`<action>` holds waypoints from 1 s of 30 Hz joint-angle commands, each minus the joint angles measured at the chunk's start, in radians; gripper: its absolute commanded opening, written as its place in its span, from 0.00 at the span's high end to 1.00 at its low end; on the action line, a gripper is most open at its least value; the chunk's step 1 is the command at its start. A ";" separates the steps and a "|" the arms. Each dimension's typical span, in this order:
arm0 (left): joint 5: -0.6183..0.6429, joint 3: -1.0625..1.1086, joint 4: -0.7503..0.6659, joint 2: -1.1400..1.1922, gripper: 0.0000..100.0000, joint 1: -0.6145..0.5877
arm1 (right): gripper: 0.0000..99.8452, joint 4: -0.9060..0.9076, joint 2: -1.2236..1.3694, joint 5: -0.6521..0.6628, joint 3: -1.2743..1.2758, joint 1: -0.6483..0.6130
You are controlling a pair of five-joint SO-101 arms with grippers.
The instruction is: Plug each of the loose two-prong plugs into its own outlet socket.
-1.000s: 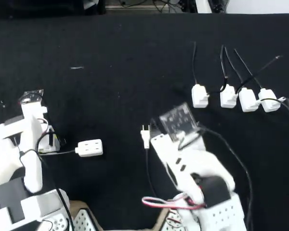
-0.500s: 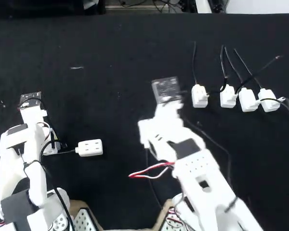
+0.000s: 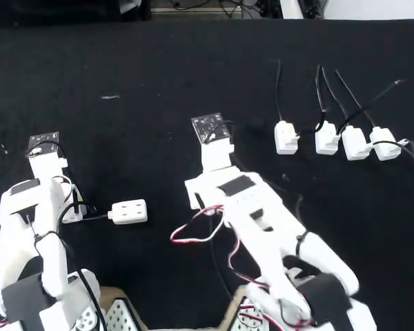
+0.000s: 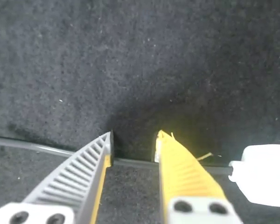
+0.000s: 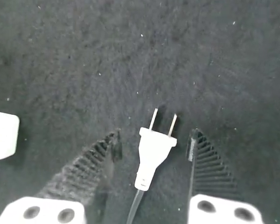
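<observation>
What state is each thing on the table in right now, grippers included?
two-prong plug: loose, lying flat, unplugged.
right gripper: open, around the two-prong plug.
left gripper: open, straddling a black cord.
outlet socket: empty, nothing plugged in.
four white corded blocks: in a row, untouched.

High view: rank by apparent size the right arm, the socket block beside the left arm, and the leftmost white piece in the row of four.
1. Right arm, far the largest.
2 and 3. Socket block and leftmost white piece look about alike; I would not rank them.
</observation>
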 commanded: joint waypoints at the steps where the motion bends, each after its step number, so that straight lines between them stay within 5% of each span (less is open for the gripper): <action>1: 0.008 0.010 -0.021 -0.005 0.84 -0.008 | 0.77 -0.015 0.061 -0.009 -0.082 -0.002; 19: 0.008 0.010 -0.021 -0.005 0.84 -0.008 | 0.78 -0.005 0.145 -0.002 -0.088 -0.005; 30: 0.008 0.010 -0.021 -0.005 0.84 -0.010 | 0.78 0.233 0.398 0.061 -0.328 0.002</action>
